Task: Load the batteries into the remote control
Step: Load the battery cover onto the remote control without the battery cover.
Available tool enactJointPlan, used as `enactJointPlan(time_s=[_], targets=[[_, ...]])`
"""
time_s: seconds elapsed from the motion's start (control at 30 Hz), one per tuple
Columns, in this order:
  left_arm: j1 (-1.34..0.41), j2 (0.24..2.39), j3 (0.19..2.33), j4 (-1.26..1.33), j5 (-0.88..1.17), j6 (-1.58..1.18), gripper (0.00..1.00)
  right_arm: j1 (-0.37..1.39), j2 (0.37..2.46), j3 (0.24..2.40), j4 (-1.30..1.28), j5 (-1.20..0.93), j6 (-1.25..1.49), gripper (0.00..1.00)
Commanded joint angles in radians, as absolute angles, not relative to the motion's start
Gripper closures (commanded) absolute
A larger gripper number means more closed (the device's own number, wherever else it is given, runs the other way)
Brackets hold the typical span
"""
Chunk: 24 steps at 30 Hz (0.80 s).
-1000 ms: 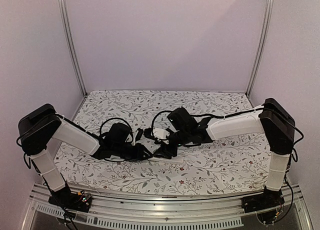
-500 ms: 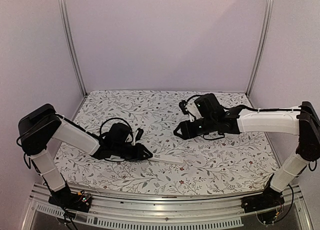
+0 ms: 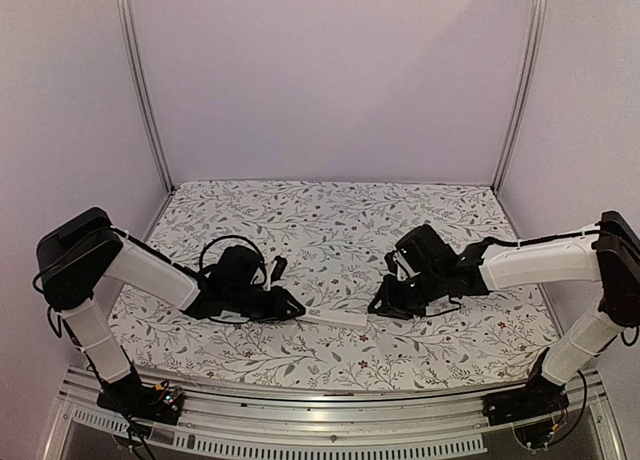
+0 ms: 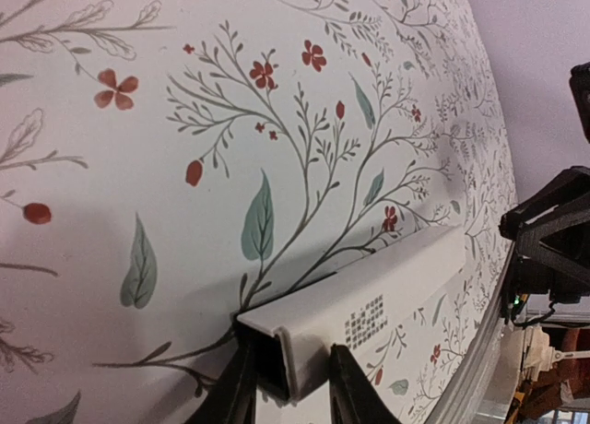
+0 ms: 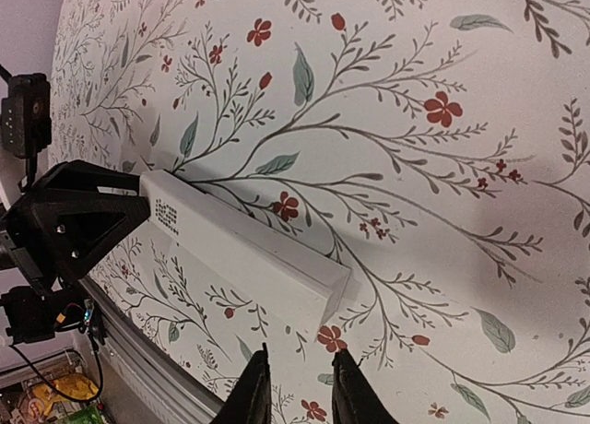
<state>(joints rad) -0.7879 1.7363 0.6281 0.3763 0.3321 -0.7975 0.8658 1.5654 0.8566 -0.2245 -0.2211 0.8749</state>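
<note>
The left gripper is clamped on one end of the remote control, which lies flat on the floral table near its front edge. The right gripper is just beside the remote control's other end, its fingers slightly parted and holding nothing.
</note>
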Motion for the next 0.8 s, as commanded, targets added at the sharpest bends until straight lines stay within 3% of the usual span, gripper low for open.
enactJointPlan(time_s=[0.0,0.77], targets=[[-0.795,1.743,0.620,0.349,0.325,-0.792,0.73,0.872,1.594,0.829,-0.167,-0.253,0.927,0.79],[-0.795,1.742,0.619,0.348,0.326,-0.793,0.73,0.871,1.709,0.816,-0.099,-0.275,0.912,0.89]])
